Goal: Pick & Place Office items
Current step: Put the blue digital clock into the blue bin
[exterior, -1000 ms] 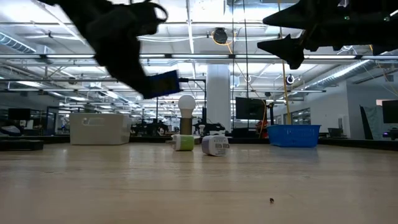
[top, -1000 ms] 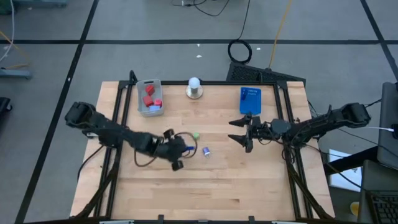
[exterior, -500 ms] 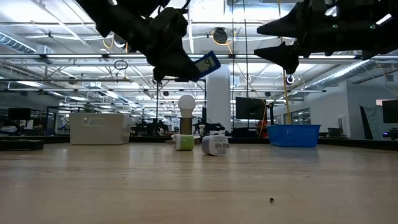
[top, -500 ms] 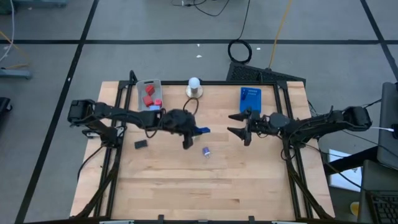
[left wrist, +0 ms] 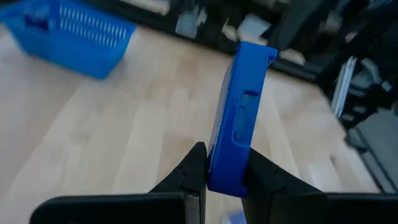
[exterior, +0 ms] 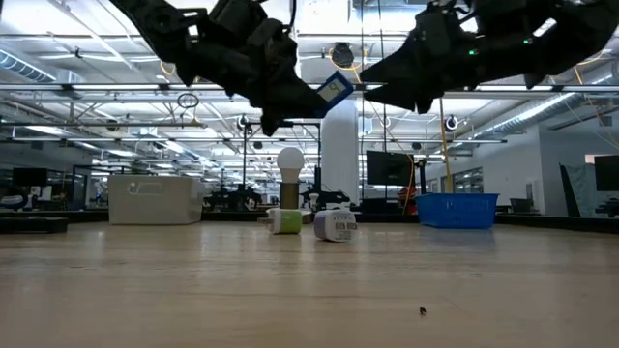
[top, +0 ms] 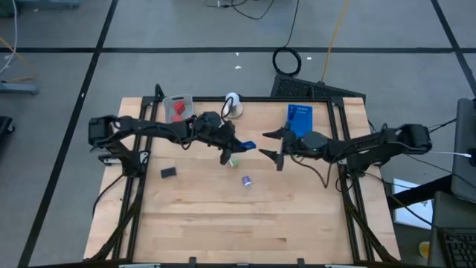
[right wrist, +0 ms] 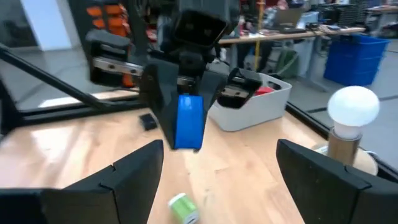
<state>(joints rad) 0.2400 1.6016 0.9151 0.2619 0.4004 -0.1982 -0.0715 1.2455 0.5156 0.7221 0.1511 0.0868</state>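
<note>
Left gripper (top: 236, 146), just above centre of the high view: clamped on a flat blue plastic block (top: 248, 145), carried in the air above the table. In the left wrist view, two dark fingers (left wrist: 194, 169) pinching the lower end of that block (left wrist: 239, 121), most of its length sticking out free beyond the tips. In the low view, the same block (exterior: 335, 88) high in the upper middle of the frame, well clear of the wood.

Right gripper (top: 274, 146), just right of centre in the high view: spread wide, empty, pointed at the blue block and near it. Right wrist view: both fingers (right wrist: 127, 180) parted at the bottom corners, the block (right wrist: 188, 121) centred between them but farther off.

Looks like a mid-air handover. To do it well: hold the left arm steady, bring the right gripper straight along its present line so the free end of the block slides between the open fingers, close on the flat faces, and release the left grip only once the right one is firm. Risk: a nudge twisting the block out of the shallow pinch.

Further out, on the wooden table (top: 297, 223): a small green cylinder (top: 233, 161) directly below the left gripper, a small purple-and-white piece (top: 246, 180) lower down, a black block (top: 169, 172) at mid-left. Blue mesh tray (top: 299, 118) at upper right, probably the destination; grey tray (top: 178, 100) with red blocks (top: 176, 109) at upper left.
</note>
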